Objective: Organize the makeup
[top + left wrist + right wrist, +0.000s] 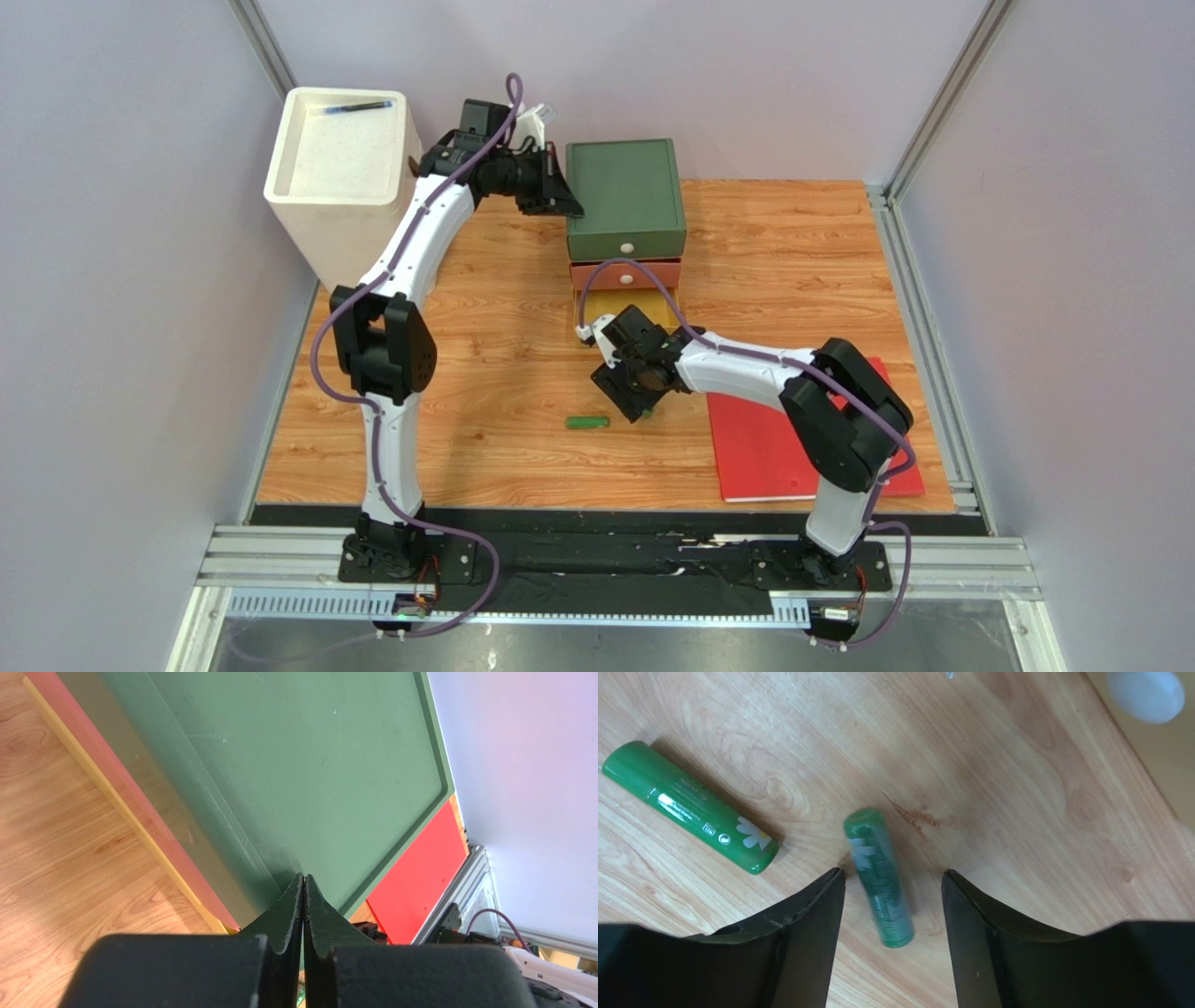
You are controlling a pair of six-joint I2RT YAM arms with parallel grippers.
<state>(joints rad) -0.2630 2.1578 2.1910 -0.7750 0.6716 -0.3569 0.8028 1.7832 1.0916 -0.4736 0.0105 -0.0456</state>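
Note:
Two slim green tubes lie on the wooden table. One green tube [878, 876] lies between my open right gripper's [892, 878] fingers, loose on the wood. The second green tube [689, 805] lies to its left; it also shows in the top view [588, 420]. My right gripper [638, 392] hovers low over the table in front of the drawer unit. My left gripper [303, 882] is shut and empty, its tips against the green top of the drawer unit [309, 770], at that unit's left edge [558, 189]. Other makeup is out of view.
The green drawer unit [626, 196] stands at the back middle, its lower drawers [624, 276] pulled out a little. A white bin [340, 161] with a dark pen-like item stands back left. A flat red book [786, 448] lies at the right under my right arm.

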